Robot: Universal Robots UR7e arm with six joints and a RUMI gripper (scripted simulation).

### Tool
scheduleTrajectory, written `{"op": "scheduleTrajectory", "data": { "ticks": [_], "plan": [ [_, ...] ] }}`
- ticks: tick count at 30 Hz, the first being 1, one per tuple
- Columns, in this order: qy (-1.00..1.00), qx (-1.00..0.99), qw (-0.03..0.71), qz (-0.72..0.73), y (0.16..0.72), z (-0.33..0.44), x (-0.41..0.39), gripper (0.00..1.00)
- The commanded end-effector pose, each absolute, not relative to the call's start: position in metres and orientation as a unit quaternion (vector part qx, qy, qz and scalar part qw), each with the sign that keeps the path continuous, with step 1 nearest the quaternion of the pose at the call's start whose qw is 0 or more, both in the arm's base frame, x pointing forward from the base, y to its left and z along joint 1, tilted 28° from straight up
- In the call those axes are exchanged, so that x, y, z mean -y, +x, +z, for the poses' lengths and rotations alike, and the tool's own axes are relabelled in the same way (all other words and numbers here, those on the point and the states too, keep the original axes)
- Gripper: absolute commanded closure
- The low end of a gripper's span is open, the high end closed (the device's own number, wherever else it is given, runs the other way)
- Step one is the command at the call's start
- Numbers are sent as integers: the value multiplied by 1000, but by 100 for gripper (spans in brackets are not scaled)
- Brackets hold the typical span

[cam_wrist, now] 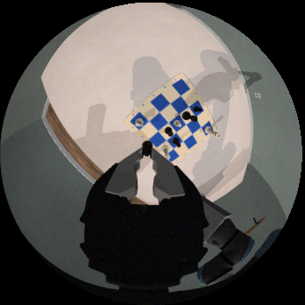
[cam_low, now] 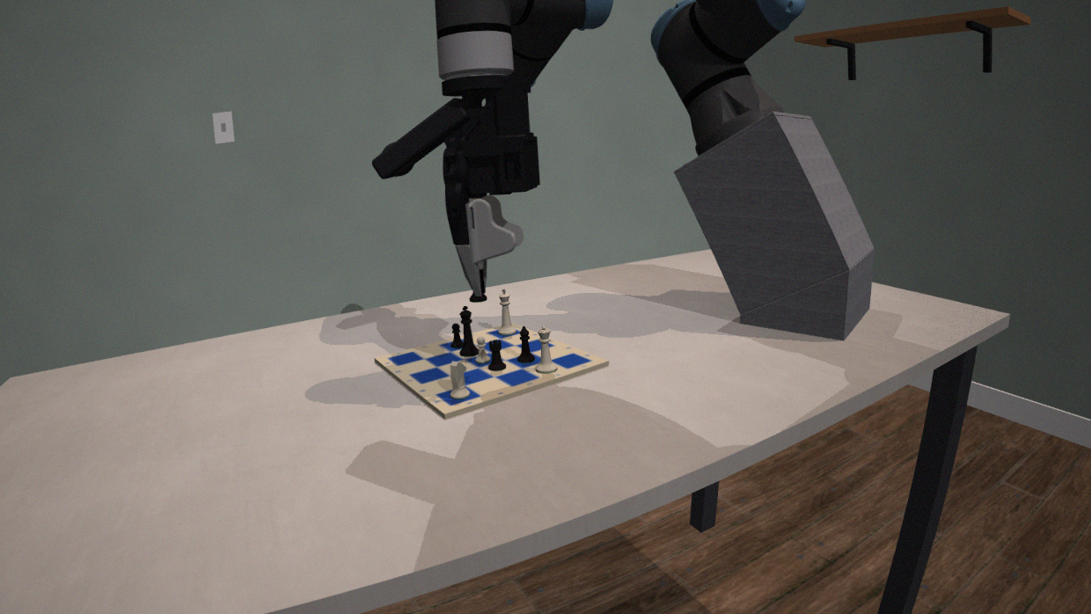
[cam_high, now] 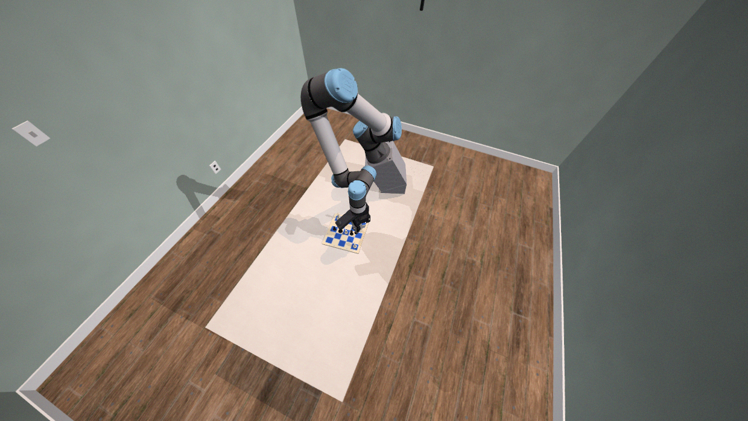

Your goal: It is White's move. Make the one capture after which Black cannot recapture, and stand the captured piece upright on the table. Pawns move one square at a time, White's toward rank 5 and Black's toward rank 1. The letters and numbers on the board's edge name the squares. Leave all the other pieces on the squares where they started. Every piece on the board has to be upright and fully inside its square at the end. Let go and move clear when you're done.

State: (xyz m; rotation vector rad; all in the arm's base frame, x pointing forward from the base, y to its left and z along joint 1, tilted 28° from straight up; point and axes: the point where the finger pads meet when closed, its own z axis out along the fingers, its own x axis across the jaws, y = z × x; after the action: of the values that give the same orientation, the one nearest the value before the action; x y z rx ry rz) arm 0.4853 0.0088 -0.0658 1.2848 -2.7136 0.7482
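Observation:
My gripper [cam_low: 478, 287] [cam_wrist: 146, 148] is shut on a black piece [cam_low: 478, 298] [cam_wrist: 147, 145], whose round base shows below the tips; its kind is hidden. It hangs above the chessboard [cam_low: 516, 377] [cam_wrist: 159, 102] in the exterior view. Standing upright are a white knight [cam_low: 457, 381] [cam_wrist: 139, 122], white pawn [cam_low: 481, 351] [cam_wrist: 177, 124], black rook [cam_low: 496, 356] [cam_wrist: 168, 131], black bishop-like piece [cam_low: 525, 347] [cam_wrist: 176, 141], white queen [cam_low: 545, 352] [cam_wrist: 166, 151], tall black piece [cam_low: 467, 335] [cam_wrist: 187, 116], black pawn [cam_low: 456, 336] [cam_wrist: 197, 109] and white king [cam_low: 504, 314] [cam_wrist: 210, 130]. Edge letters are too small to read.
The board lies on a pale table [cam_high: 292, 303] [cam_low: 229, 472]. The arm's grey pedestal [cam_high: 389, 175] [cam_low: 786, 229] stands at the table's far end in the top view. A wooden wall shelf [cam_low: 916, 26] is behind it.

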Motion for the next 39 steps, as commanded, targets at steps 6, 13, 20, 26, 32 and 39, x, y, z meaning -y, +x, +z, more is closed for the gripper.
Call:
{"op": "scheduleTrajectory", "data": {
  "ticks": [6, 13, 20, 26, 32, 39],
  "plan": [
    [403, 884, 20, 236, 482, -46, 39, 100],
    [384, 893, 14, 234, 463, -15, 115, 100],
    [372, 897, 10, 237, 443, 5, 162, 100],
    [364, 899, 9, 242, 427, 18, 191, 100],
    [363, 900, 9, 243, 425, 20, 195, 100],
    [363, 900, 9, 243, 425, 20, 195, 100]
  ]
}}
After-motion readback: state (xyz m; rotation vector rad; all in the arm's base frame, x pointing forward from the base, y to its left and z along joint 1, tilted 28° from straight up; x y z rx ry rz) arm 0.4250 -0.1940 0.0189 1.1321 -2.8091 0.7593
